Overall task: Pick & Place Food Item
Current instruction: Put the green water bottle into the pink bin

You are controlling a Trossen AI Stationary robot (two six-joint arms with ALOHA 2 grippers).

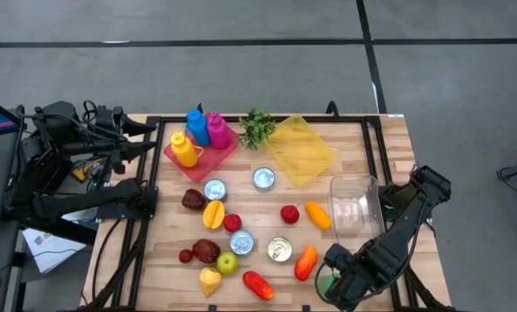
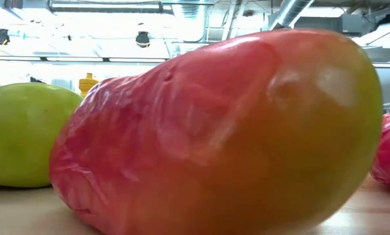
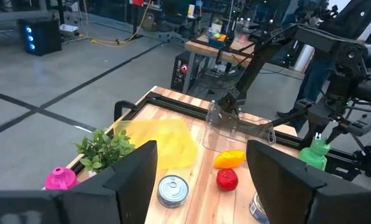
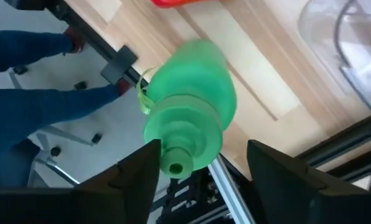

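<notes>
Jaws around green bottle (image 4: 188,102) (right gripper (image 4: 197,163))

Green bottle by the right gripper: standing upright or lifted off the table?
Standing upright. The green bottle stands between the right gripper's fingers, neck toward the camera, the tabletop beneath it; the left wrist view shows it standing too.

A grey concrete floor (image 1: 241,22) crossed by dark lines surrounds the wooden counter (image 1: 362,143), which sits in a black metal frame. Beyond the left end effector (image 3: 201,180), across the counter, stands another wooden workbench (image 3: 213,46) amid cables and dark equipment, with a black cabinet (image 3: 39,34) showing blue lights off to one side. Under the right end effector (image 4: 201,165), past the counter edge, a person's blue trouser legs (image 4: 42,109) stand on the floor. Ceiling ducts (image 2: 292,10) and bright strip lighting (image 2: 103,5) run overhead.
</notes>
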